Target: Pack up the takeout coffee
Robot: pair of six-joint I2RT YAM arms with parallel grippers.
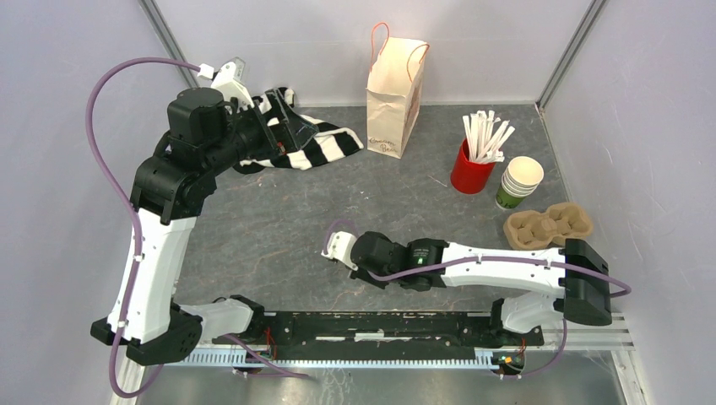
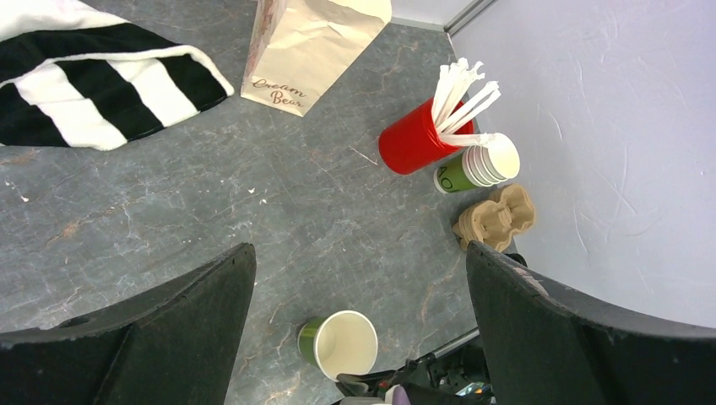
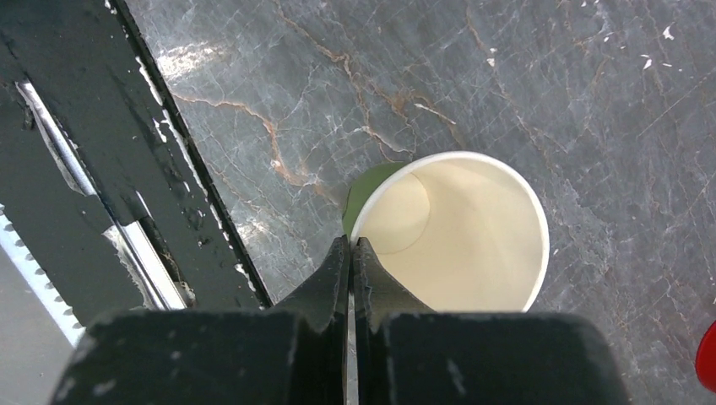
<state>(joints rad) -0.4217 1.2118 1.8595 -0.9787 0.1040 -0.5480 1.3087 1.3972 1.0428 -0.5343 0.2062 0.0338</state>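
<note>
The takeout coffee is out of view; no lidded cup shows. A lidless green paper cup [image 3: 456, 232] with a cream inside sits tilted on the grey table near the front middle. My right gripper [image 3: 350, 245] is shut on its near rim, one finger inside and one outside. From the left wrist the same cup [image 2: 338, 342] shows with the right gripper [image 2: 371, 384] at its rim. From the top the right gripper [image 1: 342, 249] hides the cup. My left gripper [image 2: 360, 249] hangs open and holds nothing, raised at the back left [image 1: 291, 128] over a striped cloth.
A brown paper bag [image 1: 395, 97] stands at the back middle. A red cup of white sticks [image 1: 471, 169], a stack of lidless cups [image 1: 519, 181] and a cardboard cup carrier [image 1: 549, 226] sit at the right. The black-and-white striped cloth [image 1: 325, 143] lies at the back left.
</note>
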